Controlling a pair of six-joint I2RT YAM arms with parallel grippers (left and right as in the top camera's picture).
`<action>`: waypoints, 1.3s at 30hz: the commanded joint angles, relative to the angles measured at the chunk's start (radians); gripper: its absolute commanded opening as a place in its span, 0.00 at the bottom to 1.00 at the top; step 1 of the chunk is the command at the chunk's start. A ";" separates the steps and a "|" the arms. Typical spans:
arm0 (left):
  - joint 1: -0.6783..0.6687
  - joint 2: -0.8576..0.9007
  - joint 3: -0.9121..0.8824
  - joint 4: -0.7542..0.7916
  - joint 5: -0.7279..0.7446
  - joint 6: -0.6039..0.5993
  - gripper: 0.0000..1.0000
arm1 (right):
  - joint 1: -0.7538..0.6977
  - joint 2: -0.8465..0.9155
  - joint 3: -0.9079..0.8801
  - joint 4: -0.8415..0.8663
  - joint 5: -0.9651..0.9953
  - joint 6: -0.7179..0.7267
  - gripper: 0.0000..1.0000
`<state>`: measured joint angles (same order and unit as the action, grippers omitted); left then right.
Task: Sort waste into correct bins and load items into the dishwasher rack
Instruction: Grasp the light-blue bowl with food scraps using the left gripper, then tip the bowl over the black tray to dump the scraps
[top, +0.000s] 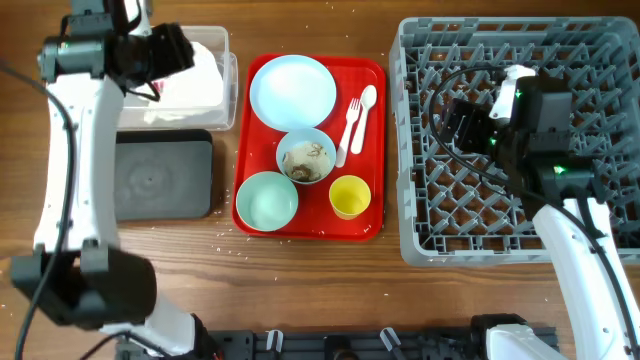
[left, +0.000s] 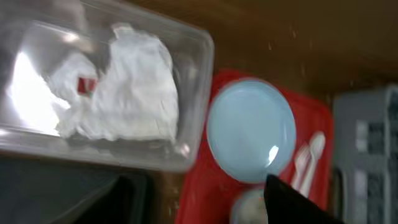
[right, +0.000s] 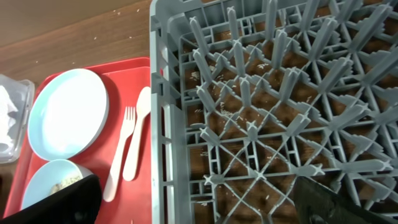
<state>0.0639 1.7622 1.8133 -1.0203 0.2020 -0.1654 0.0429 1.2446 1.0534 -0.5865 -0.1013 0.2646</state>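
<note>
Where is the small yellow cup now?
Overhead view: the small yellow cup stands in the near-right corner of the flat red tray, right of the mint green bowl, below the pale blue bowl.

The table (top: 320, 290) bears tub (top: 232, 90), black tray (top: 160, 180), red tray (top: 375, 150), rack (top: 450, 225).

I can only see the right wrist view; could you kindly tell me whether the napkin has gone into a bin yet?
Observer: Yes, the napkin lies inside the clear tub.
Operator: Thank you. Is anything on the red tray hidden from me?
Observer: A green bowl and a yellow cup stand along the edge nearest the robot.
Operator: And the other bin?
Observer: The black tray, beside the tub, holds nothing that I can see.
</note>
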 joint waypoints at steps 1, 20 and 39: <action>-0.105 0.015 -0.017 -0.156 0.071 0.001 0.62 | 0.003 0.009 0.018 0.002 -0.032 0.008 1.00; -0.608 0.251 -0.343 0.289 -0.149 -0.303 0.51 | 0.003 0.009 0.018 -0.011 -0.032 0.008 1.00; -0.587 0.154 -0.215 0.136 -0.127 -0.297 0.04 | 0.003 0.009 0.018 -0.011 -0.032 0.008 1.00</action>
<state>-0.5568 2.0304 1.5253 -0.8146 0.0170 -0.4770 0.0429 1.2446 1.0538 -0.5983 -0.1162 0.2649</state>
